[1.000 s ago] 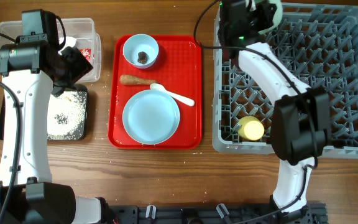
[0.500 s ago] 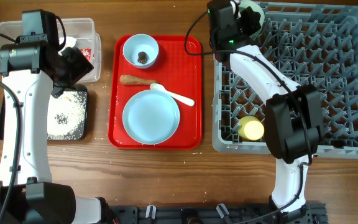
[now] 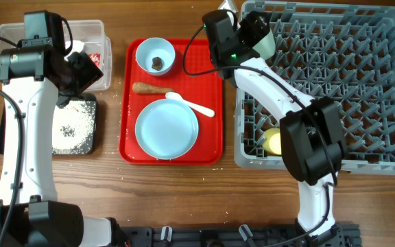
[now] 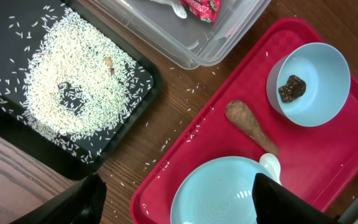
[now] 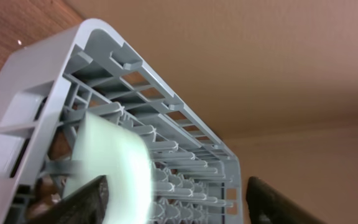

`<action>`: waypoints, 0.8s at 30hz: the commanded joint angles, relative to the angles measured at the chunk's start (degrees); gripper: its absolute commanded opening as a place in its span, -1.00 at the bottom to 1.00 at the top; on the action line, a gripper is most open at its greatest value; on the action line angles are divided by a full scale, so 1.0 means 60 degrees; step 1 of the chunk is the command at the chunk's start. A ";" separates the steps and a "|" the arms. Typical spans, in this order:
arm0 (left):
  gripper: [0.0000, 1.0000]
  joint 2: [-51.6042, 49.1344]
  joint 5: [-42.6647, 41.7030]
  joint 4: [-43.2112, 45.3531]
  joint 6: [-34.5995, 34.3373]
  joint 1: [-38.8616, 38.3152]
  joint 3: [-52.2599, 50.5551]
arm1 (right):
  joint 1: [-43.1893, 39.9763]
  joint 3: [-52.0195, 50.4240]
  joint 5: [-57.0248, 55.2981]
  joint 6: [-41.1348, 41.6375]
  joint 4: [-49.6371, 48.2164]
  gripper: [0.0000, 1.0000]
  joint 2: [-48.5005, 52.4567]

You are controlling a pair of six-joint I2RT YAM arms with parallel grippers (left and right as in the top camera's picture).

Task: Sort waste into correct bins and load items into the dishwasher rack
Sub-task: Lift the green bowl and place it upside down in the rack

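My right gripper hangs open over the back-left corner of the grey dishwasher rack. A pale bowl shows blurred beside its left finger, against the rack's pegs, and no finger pinches it. A yellow cup lies in the rack. My left gripper is open and empty to the left of the pale blue plate. On the red tray also lie a white spoon, a brown stick and a bowl holding a dark lump.
A clear tub at the back left holds a red wrapper and white paper. In front of it a black tray carries white rice. Loose grains dot the wood between the black tray and the red one.
My right arm swung left from the rack's back edge to its left corner with the pale bowl. Its jaws then opened off the bowl. The left arm stayed put.
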State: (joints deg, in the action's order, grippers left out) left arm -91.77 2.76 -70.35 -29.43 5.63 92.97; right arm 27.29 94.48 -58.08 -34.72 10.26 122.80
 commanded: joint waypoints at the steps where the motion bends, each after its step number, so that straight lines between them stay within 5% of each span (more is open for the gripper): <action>1: 0.54 0.0018 0.0127 0.0004 0.0113 0.0055 0.0058 | -0.0051 -0.0051 0.0007 0.0521 -0.0117 0.83 -0.0302; 7: 0.50 0.0018 0.0015 -0.0011 0.0262 0.0036 0.0058 | -0.0062 -0.0051 0.1596 0.1632 0.0062 0.89 -0.2477; 12: 0.50 0.0022 -0.1242 0.0168 0.2867 -0.0484 0.0062 | -0.0568 -0.0051 0.3898 0.3621 0.1818 1.00 -0.4095; 16: 0.58 0.0015 -0.1239 0.1206 0.2914 -0.1417 0.0062 | -0.1953 -0.0051 0.7122 0.5821 0.3657 0.99 -0.5257; 21: 0.57 -0.0670 -0.1009 0.3064 0.3836 -0.2914 0.0062 | -0.4226 -0.0051 1.1497 0.6058 0.5574 1.00 -0.6033; 24: 0.59 -0.2058 -0.0259 0.4109 0.4652 -0.3752 0.0062 | -0.5104 -0.0055 1.1697 0.6036 0.6943 0.99 -0.6022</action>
State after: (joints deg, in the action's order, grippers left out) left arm -95.22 -2.39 -49.71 -8.99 -12.12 93.10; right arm -0.27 94.26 3.11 -0.21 48.25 87.39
